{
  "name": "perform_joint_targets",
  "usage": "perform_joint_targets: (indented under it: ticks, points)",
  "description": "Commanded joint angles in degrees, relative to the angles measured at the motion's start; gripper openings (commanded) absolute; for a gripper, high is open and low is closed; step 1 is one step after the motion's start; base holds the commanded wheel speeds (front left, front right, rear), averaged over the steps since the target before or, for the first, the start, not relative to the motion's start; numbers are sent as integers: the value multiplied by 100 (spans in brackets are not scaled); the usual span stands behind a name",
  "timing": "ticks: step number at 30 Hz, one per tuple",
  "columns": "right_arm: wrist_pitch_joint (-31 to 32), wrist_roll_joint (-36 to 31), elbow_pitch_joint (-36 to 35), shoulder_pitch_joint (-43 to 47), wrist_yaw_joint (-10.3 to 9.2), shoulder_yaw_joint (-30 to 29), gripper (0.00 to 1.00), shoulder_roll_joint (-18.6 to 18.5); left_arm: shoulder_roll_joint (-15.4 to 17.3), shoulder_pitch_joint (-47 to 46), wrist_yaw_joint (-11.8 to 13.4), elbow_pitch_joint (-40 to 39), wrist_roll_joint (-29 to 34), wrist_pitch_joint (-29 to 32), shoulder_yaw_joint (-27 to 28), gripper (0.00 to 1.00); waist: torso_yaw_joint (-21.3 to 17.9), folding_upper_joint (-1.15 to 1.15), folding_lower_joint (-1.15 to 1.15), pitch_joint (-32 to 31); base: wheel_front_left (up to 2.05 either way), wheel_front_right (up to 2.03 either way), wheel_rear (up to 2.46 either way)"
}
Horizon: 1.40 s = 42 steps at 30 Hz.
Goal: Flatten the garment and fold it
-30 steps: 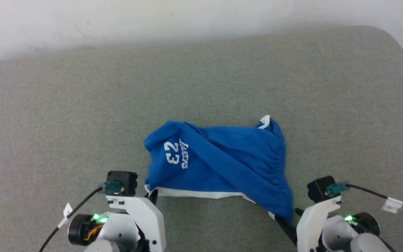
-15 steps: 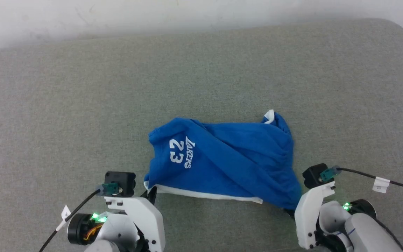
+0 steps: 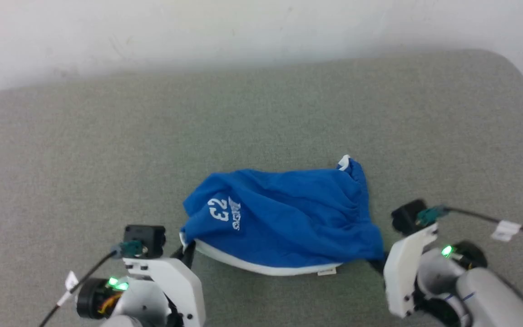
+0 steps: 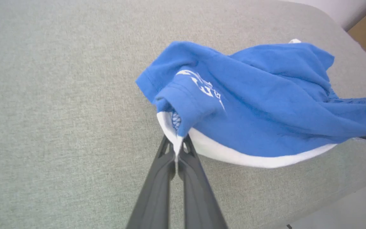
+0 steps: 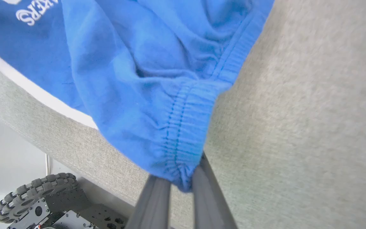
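Our right gripper (image 5: pixel 183 186), open a second ago, now clamps the gathered corner of the shorts (image 3: pixel 284 218), so with our left gripper (image 4: pixel 176 149) pinching the opposite end, we hold their near edge just off the grey cushion (image 3: pixel 261 113), ready for spreading.

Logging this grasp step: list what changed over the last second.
The right fingers, open beside the near right corner of the garment before, have closed on it; the white edge, straight then, now sags between the two grips. The left fingers stay clamped on the near left corner.
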Motion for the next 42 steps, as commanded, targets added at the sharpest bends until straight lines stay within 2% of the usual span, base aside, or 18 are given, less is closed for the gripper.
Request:
perform_joint_targets:
  ticks: [1,7,10,13,21,24,30,35,42]
  points:
    - [27,38,-153,-56,-5,-36,0,-83,68,-20,-18,-86,25,-22,48,0,-17,0,0,-163,0,0,0]
    - [309,154,-1232,-538,-5,-447,0,-378,405,-577,-12,-624,167,173,320,0,-14,0,0,-398,0,0,0]
    - [415,135,-1432,-1008,-5,-785,0,-341,521,-1141,-82,-685,208,336,465,0,7,0,0,-388,0,0,0]
    - [563,149,-1382,-1602,-5,-1046,0,-217,497,-1873,-185,-468,159,481,603,0,34,0,0,-245,0,0,0]
    - [499,187,-485,-3645,-5,-1392,0,69,166,-4259,-473,999,279,475,753,0,33,0,0,852,0,0,0]
    - [180,136,-54,-4448,-5,-1497,0,197,21,-5173,-556,1655,432,194,793,0,21,0,0,1358,0,0,0]
    - [-689,-52,835,-5877,-5,-1633,0,432,-201,-6721,-566,2808,757,-593,907,0,10,0,0,2171,0,0,0]
    - [-1364,-145,1606,-6579,-5,-1544,0,665,-358,-7339,-549,3599,830,-1107,966,0,-7,0,0,2557,0,0,0]
    - [-1942,-157,2607,-6761,-5,-1019,0,967,-588,-7305,-559,4618,748,-1631,980,0,-9,0,0,2850,0,0,0]
